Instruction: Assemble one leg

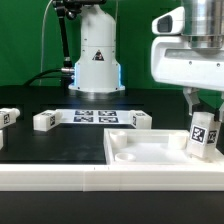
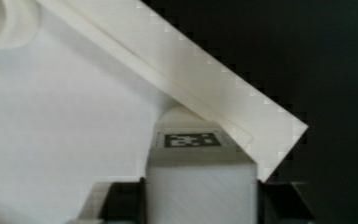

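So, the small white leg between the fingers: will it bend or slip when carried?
The leg looks like a solid plastic block with straight edges, so probably stiff and light. Its faces look smooth, so it might slip if the fingers loosen. It is taller than wide, so set upright on the white tray piece it may tip when nudged.

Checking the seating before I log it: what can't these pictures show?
- Exterior view: whether the leg touches the tray, too small to tell.
- Exterior view: the leftmost loose leg, cut by the picture's edge.
- Wrist view: the leg's tag pattern, blurred.
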You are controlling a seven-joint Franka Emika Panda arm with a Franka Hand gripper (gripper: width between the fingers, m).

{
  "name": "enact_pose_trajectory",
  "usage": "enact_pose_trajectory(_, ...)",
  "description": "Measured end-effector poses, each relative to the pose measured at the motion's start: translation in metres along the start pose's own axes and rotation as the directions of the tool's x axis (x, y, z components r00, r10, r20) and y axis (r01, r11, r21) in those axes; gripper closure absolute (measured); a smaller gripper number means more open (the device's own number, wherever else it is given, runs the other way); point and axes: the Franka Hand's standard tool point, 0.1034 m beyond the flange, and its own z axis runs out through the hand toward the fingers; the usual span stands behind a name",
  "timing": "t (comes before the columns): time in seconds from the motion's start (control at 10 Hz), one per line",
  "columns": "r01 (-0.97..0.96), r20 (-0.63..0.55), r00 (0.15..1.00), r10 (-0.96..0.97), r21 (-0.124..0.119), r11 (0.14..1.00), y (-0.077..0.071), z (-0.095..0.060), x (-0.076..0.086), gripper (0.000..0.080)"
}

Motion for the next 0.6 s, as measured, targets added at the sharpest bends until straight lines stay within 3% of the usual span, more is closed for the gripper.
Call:
enact_pose_trajectory(0.3, -0.216, 0.031, 0.976, 0.215, 0.015, 0.976, -0.0008, 0.0001, 0.0010, 0.0509)
enact_pose_trajectory(0.5, -0.201, 0.030, 0.979, 0.200, 0.015, 0.980, -0.0008, 0.0002, 0.0009, 0.0509)
enact_pose_trajectory(0.6, -0.107, 0.028, 0.994, 0.107, 0.017, 0.994, -0.0004, 0.0000, 0.0026, 0.0411)
